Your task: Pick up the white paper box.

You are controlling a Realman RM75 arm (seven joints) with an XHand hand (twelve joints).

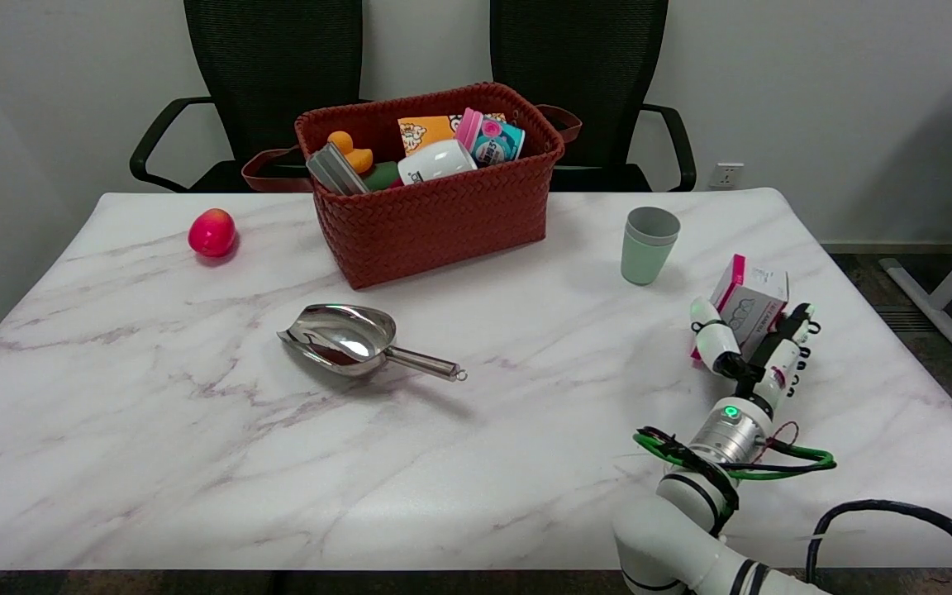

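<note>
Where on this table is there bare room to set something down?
Free: the near-left marble in front of the scoop, and the stretch between the apple and scoop. Crowded: the right side, where the right hand grips the white paper box near the cup.

— What sort of place is this?
— An office, by the look of it. Two black mesh office chairs with armrests stand behind the marble-patterned desk.
— Anything else?
— A plain white wall, a socket low on it right of the chairs, and another desk's white leg at the far right.
</note>
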